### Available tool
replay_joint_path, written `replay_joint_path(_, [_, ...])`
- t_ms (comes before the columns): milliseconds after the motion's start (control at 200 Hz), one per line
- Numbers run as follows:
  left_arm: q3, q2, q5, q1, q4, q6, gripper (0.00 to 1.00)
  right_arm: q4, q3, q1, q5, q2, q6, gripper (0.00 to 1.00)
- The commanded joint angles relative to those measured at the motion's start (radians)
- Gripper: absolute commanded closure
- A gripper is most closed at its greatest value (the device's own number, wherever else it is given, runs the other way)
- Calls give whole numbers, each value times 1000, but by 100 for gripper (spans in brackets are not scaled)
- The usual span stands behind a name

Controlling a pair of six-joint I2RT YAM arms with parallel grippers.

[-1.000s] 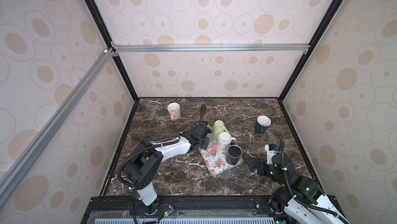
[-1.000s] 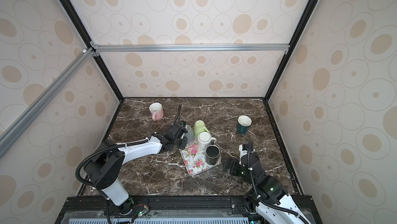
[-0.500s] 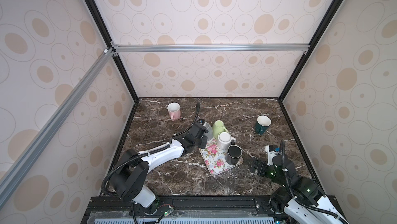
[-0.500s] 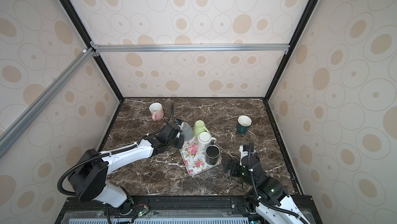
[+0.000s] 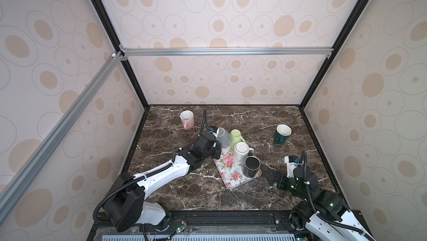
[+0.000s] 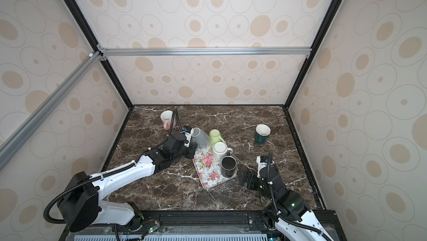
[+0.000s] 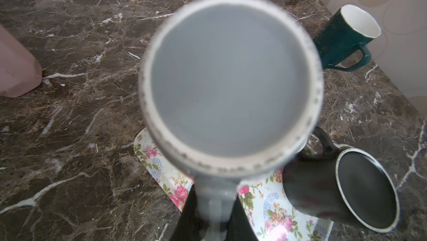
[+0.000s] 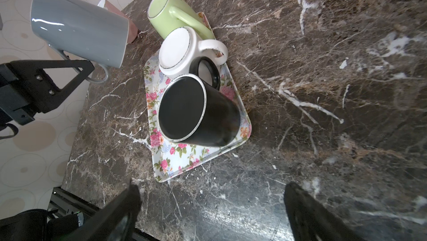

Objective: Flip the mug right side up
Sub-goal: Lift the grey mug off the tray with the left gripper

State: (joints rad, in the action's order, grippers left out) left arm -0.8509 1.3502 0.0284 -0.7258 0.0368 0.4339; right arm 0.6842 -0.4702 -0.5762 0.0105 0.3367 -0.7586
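Clenched left fingers grip the handle of the grey mug, holding it clear of the dark marble surface. The grey mug hangs tipped on its side, just beside the green mug and near the far corner of the floral tray. One round end faces the left wrist camera, filling that view; whether it is the mouth or the base is unclear.

On the tray, the white mug stands upside down, flat base up. The black mug stands just beside it, its handle against the white mug's side. The green mug leans at the tray's far edge.

Off the tray, the pink mug stands mouth up at the far left. The teal mug stands mouth up at the far right.

Spread wide, the right fingers grasp nothing and hover well above the surface near the tray's front right corner.
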Motion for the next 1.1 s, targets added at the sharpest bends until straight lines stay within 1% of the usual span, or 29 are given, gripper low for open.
replay_joint_path(0, [6, -55, -46, -3, -149, 18, 100, -27, -15, -3, -20, 3, -23, 0])
replay_joint_path(305, [73, -102, -143, -3, -313, 28, 100, -109, -41, -3, -86, 33, -74, 0])
replay_joint_path(335, [77, -104, -155, -4, -350, 28, 100, -127, -41, -3, -96, 39, -77, 0])
replay_joint_path(470, [52, -98, -182, 0, -388, 26, 100, -199, -50, -3, -126, 94, -96, 0])
replay_joint_path(610, [51, -95, -271, 9, -478, 55, 100, -261, -72, -4, -166, 168, -107, 0])
replay_joint_path(750, [76, -76, -337, 21, -549, 105, 100, -299, -99, -3, -206, 225, -99, 0])
replay_joint_path(850, [93, -61, -366, 26, -600, 145, 100, -307, -115, -3, -207, 256, -99, 0])
replay_joint_path(930, [89, -49, -387, 27, -613, 155, 100, -328, -126, -3, -216, 271, -99, 0])
replay_joint_path(1095, [95, -37, -435, 32, -656, 151, 100, -440, -111, -3, -229, 295, -90, 0])
